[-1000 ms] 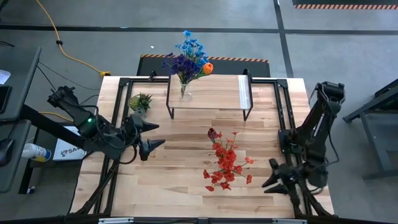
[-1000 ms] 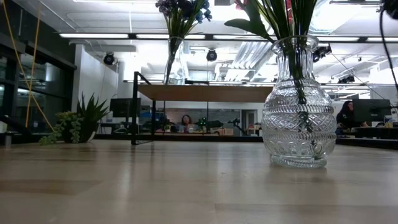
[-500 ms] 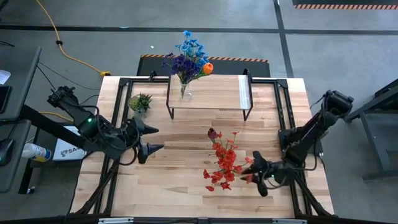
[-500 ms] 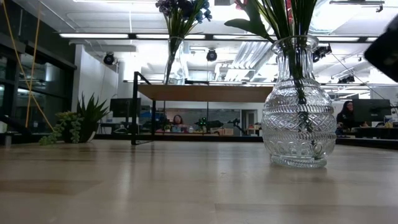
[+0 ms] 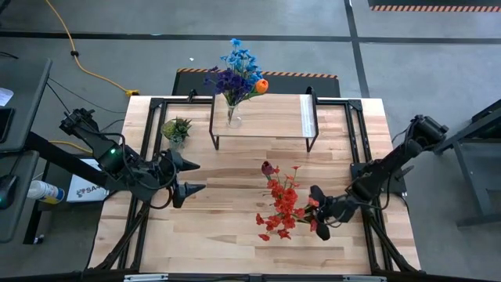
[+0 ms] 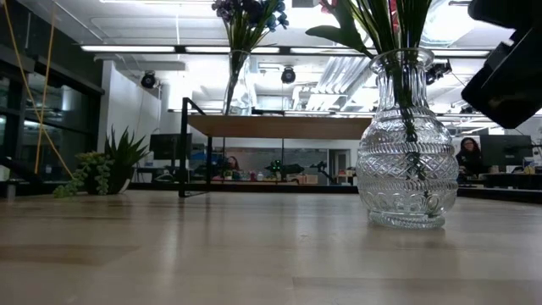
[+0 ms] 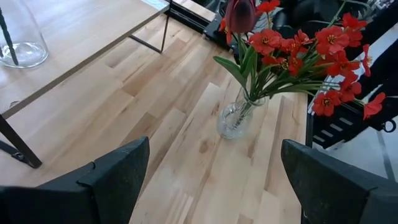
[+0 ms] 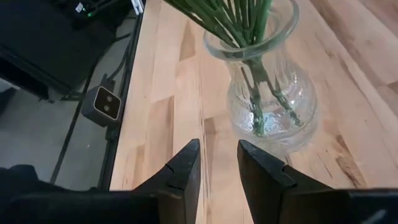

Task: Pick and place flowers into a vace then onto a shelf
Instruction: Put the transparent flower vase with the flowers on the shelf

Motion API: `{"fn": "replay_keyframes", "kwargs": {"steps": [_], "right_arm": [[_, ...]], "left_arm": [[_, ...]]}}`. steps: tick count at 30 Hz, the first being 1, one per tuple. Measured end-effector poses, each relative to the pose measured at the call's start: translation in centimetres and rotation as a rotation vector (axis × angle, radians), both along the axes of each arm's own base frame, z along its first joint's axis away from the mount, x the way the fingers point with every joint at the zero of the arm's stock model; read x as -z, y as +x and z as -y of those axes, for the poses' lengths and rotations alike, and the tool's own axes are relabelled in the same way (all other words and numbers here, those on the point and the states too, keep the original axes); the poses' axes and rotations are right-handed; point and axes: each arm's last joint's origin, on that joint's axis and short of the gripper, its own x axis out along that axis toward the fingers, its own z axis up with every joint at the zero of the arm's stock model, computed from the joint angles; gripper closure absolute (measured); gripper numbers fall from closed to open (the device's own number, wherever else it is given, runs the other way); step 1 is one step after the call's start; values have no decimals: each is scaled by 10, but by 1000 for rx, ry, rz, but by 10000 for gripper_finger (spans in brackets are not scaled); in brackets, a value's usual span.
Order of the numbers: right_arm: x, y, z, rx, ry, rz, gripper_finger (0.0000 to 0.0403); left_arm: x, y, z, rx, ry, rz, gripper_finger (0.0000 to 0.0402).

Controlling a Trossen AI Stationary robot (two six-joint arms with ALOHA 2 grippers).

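Note:
Red flowers (image 5: 283,205) and a dark maroon tulip (image 5: 268,168) stand in a ribbed glass vase (image 6: 406,152) on the tabletop, stems in its neck (image 8: 249,18). My right gripper (image 5: 317,211) is just right of this vase, its fingers (image 8: 186,168) a narrow gap apart with nothing between them, short of the glass (image 8: 273,99). Blue, purple and orange flowers (image 5: 237,74) stand in a slim vase (image 6: 235,80) on the shelf (image 5: 270,117). My left gripper (image 5: 188,176) waits wide open at the table's left, pointed at the red bunch (image 7: 292,50).
A small spiky potted plant (image 5: 177,128) stands at the far left beside the shelf's legs (image 6: 182,148). Black frame rails (image 5: 356,141) run along both table sides. Bare wood (image 5: 227,227) lies between the two grippers, near the front edge.
My right gripper has swung from the near right corner toward the table's left and sunk, coming up beside the red flowers' vase. The gap between its fingers is unchanged. Both vases and their flowers have stayed where they were.

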Motion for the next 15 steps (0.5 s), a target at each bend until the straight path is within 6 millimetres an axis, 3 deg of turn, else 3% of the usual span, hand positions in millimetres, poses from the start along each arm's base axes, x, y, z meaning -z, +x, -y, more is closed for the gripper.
{"fn": "replay_keyframes", "kwargs": {"steps": [15], "right_arm": [[0, 13, 18, 44, -40, 2, 165]], "left_arm": [[0, 0, 0, 2, 2, -5, 7]]}}
